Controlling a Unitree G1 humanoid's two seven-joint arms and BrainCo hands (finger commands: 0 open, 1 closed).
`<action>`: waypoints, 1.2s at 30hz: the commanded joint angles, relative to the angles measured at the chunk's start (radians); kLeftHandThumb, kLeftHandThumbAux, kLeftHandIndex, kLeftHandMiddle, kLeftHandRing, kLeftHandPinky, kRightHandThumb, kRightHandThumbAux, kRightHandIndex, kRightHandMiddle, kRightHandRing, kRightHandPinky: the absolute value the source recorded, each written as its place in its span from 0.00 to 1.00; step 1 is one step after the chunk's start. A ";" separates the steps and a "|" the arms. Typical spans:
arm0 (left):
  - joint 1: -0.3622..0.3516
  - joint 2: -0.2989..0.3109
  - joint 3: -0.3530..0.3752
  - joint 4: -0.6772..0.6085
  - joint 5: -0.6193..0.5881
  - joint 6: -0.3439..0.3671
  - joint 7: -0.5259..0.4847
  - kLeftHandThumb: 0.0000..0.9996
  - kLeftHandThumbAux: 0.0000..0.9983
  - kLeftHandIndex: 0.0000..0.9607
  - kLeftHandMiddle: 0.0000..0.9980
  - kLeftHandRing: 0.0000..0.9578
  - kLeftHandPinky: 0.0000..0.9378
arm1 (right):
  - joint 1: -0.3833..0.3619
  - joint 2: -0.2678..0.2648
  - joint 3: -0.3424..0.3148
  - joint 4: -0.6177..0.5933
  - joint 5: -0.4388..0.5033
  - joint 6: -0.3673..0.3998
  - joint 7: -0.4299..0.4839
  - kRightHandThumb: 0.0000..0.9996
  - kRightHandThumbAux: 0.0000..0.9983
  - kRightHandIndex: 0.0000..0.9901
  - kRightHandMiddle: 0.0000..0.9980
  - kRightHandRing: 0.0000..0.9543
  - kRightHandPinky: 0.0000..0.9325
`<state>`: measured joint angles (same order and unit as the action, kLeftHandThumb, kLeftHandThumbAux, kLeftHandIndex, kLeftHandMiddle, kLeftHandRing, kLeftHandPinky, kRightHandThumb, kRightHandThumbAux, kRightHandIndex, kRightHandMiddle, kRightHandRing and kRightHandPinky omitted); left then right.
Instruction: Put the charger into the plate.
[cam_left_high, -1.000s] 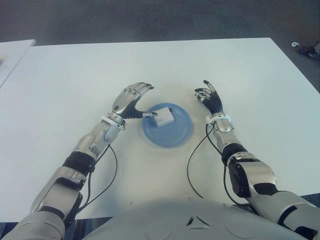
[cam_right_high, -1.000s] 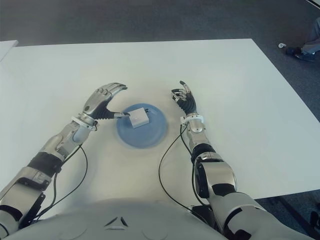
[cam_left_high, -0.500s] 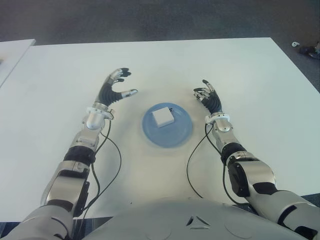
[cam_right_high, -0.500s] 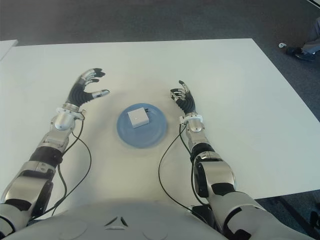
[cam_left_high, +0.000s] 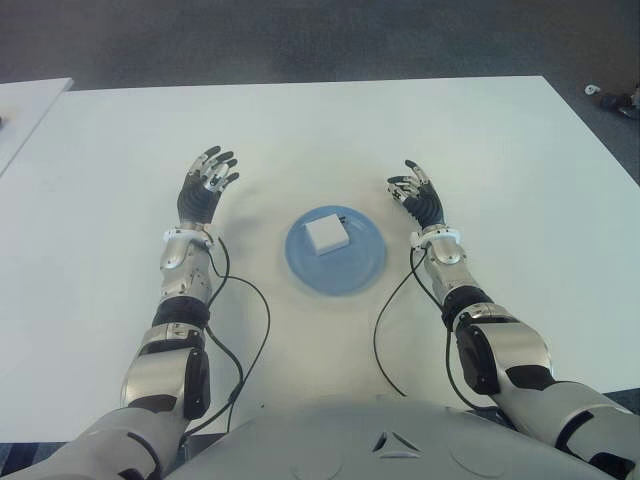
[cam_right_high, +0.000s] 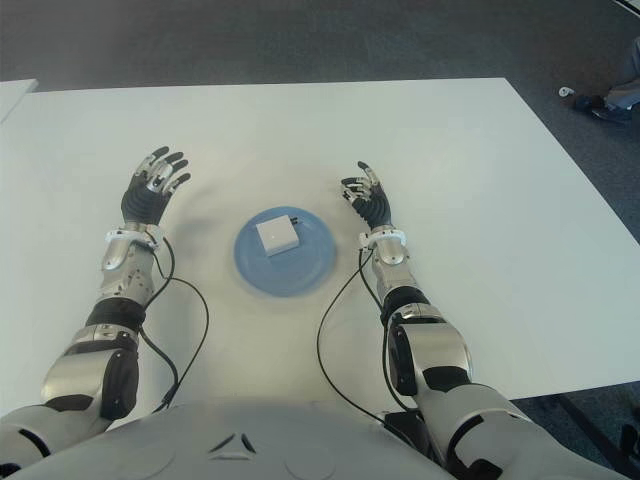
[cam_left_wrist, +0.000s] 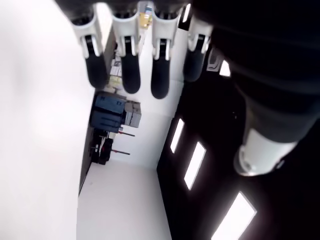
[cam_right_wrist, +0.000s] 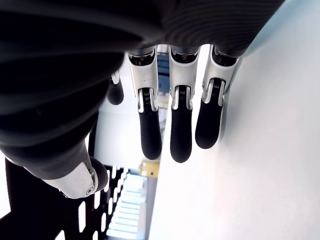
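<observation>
A small white square charger (cam_left_high: 326, 232) lies inside the round blue plate (cam_left_high: 350, 268) in the middle of the white table (cam_left_high: 320, 130). My left hand (cam_left_high: 205, 187) is well to the left of the plate, fingers spread and holding nothing. To the right of the plate shows my right hand (cam_left_high: 416, 198), fingers relaxed and empty. Both wrist views show straight fingers (cam_left_wrist: 125, 60) and fingers (cam_right_wrist: 177, 130) with nothing between them.
Black cables (cam_left_high: 385, 330) trail from both wrists across the table's near part. A second white table's corner (cam_left_high: 25, 105) shows at the far left. Dark floor lies beyond the far edge, with a person's shoe (cam_right_high: 600, 103) at the right.
My left hand has let go of the charger, drawn back to the left away from the plate and turned its fingers upright. The charger stays in the plate. The right hand has not moved.
</observation>
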<state>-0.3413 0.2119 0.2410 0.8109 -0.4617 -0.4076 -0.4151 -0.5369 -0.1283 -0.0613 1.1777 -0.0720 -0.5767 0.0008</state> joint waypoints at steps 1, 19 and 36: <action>0.006 0.009 -0.006 0.031 0.060 -0.042 -0.043 0.09 0.63 0.17 0.19 0.18 0.17 | 0.066 0.016 0.007 0.055 -0.005 0.083 0.012 0.08 0.67 0.06 0.35 0.38 0.37; 0.038 -0.009 -0.091 0.120 0.313 -0.127 0.072 0.02 0.50 0.00 0.00 0.00 0.00 | 0.077 0.015 0.005 0.040 -0.003 0.079 0.008 0.07 0.69 0.07 0.35 0.38 0.38; 0.075 -0.016 -0.157 0.110 0.436 -0.206 0.158 0.00 0.46 0.00 0.00 0.00 0.00 | 0.083 0.016 0.006 0.028 -0.003 0.079 0.001 0.07 0.71 0.08 0.35 0.37 0.37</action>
<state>-0.2919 0.1969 0.1039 0.9143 -0.0564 -0.6146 -0.2668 -0.5204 -0.1289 -0.0614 1.1653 -0.0721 -0.5767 -0.0033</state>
